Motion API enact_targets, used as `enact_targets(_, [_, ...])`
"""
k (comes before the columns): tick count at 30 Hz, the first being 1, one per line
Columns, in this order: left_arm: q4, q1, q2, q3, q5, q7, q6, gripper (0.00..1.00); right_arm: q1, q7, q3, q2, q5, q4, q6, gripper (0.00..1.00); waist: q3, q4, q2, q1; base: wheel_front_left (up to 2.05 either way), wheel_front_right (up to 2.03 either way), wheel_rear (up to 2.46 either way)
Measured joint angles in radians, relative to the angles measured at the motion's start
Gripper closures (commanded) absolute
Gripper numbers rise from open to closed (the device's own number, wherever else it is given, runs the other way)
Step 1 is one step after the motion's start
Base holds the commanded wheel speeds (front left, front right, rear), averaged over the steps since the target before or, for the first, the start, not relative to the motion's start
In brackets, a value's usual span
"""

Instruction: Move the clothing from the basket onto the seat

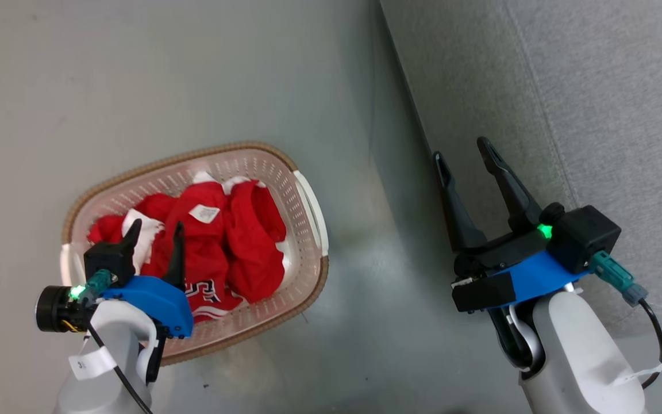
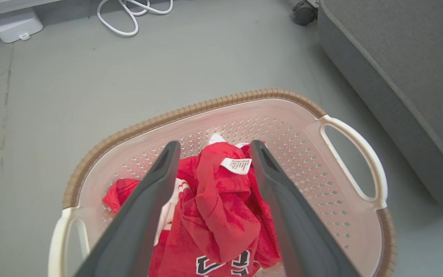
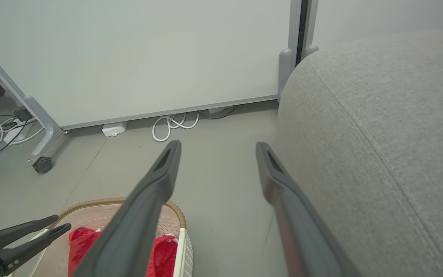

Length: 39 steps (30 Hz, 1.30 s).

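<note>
Now our left jaws gape just above the crumpled red fabric clothing [image 2: 221, 215] inside the cream perforated plastic basket [image 2: 306, 161]; our right jaws, also apart, hang well outside it, by the grey upholstered seat [image 1: 595, 86].

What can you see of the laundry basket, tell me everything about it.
The basket is a cream, perforated plastic tub, a rounded rectangle with a brown woven-look rim and white side handles. It stands upright on the grey floor, apart from the seat, holding crumpled red clothing. The open left gripper hangs over it.
</note>
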Motion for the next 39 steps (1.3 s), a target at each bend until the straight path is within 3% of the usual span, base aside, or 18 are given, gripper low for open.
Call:
enact_targets(15, [0.209,-0.14,0.042,-0.005,-0.008,0.024,0.014,0.0,-0.053,0.0,0.04,0.0,0.037,-0.056,0.0,0.0,0.174,-0.047,0.0,-0.0001,0.0,0.0,0.0])
enact_targets(31, [0.329,-0.213,0.046,-0.007,-0.035,0.05,0.045,0.0,-0.067,0.0,0.047,0.0,0.066,-0.062,0.0,0.0,0.222,-0.07,0.0,-0.0002,0.0,0.0,0.0])
enact_targets(32, [0.333,-0.215,0.044,-0.008,-0.036,0.05,0.045,0.16,-0.067,0.0,0.047,0.0,0.066,-0.062,0.0,0.0,0.222,-0.069,0.0,-0.0002,0.0,0.0,0.0])
enact_targets(35, [0.349,-0.222,0.04,-0.012,-0.043,0.051,0.044,0.91,-0.068,0.0,0.047,0.0,0.066,-0.06,0.0,0.0,0.222,-0.066,0.0,-0.0002,0.0,0.0,0.0])
enact_targets(36, [0.353,-0.226,0.04,-0.014,-0.043,0.053,0.041,1.0,-0.069,0.0,0.047,0.0,0.066,-0.058,0.0,0.0,0.222,-0.065,0.0,-0.0002,0.0,0.0,0.0])
enact_targets(39, [0.366,-0.232,0.037,-0.019,-0.044,0.053,0.037,1.0,-0.074,0.0,0.046,0.0,0.064,-0.057,0.0,0.0,0.22,-0.062,0.0,-0.0002,0.0,0.0,0.0])
